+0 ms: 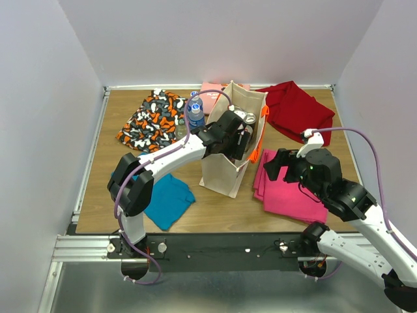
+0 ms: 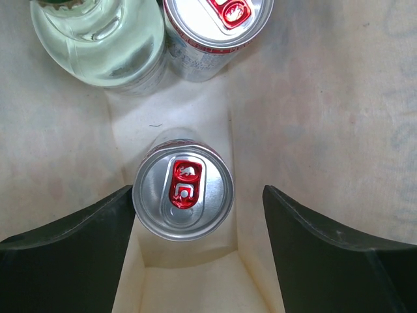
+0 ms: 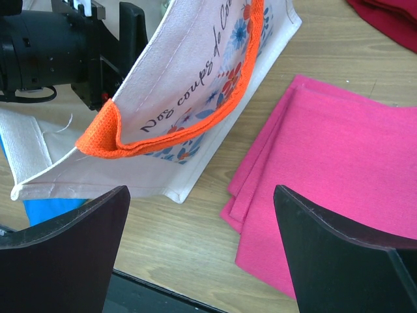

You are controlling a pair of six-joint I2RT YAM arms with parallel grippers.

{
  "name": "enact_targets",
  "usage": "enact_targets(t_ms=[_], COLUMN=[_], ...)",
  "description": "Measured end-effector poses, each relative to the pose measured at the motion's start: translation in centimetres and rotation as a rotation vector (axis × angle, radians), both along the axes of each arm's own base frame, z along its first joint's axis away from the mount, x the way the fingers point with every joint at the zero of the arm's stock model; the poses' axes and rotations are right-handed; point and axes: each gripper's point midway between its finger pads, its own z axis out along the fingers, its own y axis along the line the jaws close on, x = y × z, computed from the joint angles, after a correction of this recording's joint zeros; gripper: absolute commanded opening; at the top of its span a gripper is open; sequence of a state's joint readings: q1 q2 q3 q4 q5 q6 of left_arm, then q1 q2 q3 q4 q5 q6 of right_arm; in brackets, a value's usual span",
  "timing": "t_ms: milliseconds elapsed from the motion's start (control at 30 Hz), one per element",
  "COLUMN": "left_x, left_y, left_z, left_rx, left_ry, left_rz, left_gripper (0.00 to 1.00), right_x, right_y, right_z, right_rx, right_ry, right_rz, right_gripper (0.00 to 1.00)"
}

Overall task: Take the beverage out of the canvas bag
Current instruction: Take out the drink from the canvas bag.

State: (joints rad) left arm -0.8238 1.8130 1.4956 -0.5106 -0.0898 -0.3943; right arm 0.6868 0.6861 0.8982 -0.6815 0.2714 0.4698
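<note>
Wooden table with canvas bag, bottle, pink cloth, red cloth, teal cloth, patterned cloth.

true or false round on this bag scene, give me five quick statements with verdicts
1. The left pincer is down inside the canvas bag. True.
2. The left pincer is shut on a can. False: its jaws stand open on either side of the near can.
3. Two red-tabbed cans are in the bag. True; the far can stands beside a clear bottle.
4. The right pincer grips the orange handle. False: it is open and holds nothing.
5. The pink cloth lies left of the bag. False: it lies on the right.
</note>
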Motion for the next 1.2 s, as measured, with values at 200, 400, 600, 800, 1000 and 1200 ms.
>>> enact_targets(t_ms=[200, 400, 600, 800, 1000, 1200], left_x=[0.33, 0.73, 0.91, 0.92, 0.91, 0.90], left_y=[-0.36, -0.68, -0.49, -0.31, -0.22, -0.22], left_z=[0.26, 0.06, -0.19, -0.42, -0.51, -0.51], left_rx=[-0.006, -0.002, 0.004, 0.012, 0.018, 0.018], left_ry=[-0.005, -0.006, -0.004, -0.005, -0.006, -0.005], left_rz=[0.000, 0.002, 0.008, 0.011, 0.009, 0.010], left_gripper=[0.88, 0.81, 0.76, 0.64, 0.32, 0.00], right_x=[0.00, -0.08, -0.11, -0.11, -0.11, -0.11], right_y=[-0.01, -0.08, -0.11, -0.10, -0.10, -0.10], right_z=[0.01, 0.19, 0.24, 0.25, 0.25, 0.25], right_rx=[0.000, 0.005, 0.007, 0.007, 0.007, 0.007], right_ry=[0.000, -0.007, -0.008, -0.009, -0.009, -0.009], right_rz=[0.000, -0.001, -0.001, -0.001, -0.001, -0.001], right_gripper=[1.00, 1.00, 1.00, 1.00, 1.00, 1.00])
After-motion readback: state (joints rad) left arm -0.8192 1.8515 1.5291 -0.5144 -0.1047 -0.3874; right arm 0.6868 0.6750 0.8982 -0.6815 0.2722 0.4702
